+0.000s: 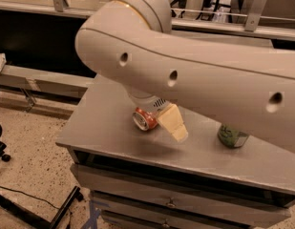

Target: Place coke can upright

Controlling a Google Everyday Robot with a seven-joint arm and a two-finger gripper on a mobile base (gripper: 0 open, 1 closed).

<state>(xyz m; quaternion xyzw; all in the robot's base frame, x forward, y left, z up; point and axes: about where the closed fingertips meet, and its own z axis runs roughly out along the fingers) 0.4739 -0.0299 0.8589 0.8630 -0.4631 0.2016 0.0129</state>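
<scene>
Red-orange aluminium coke can [144,119] lay sideways on the flat grey tabletop [101,123]. Cream gripper [170,124] sat close at its 3 o'clock; grasp could not be told.

coke can [143,120] partly obsc. by hand [163,123], green can [232,137] (top) too

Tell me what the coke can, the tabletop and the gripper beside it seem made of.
Coke can: thin metal, likely aluminium; silvery end, glossy red side. Tabletop: matte grey, perhaps laminate or painted metal; dull, even sheen. Gripper, down beside the can just above the tabletop: cream, matte, probably plastic or rubber.
</scene>
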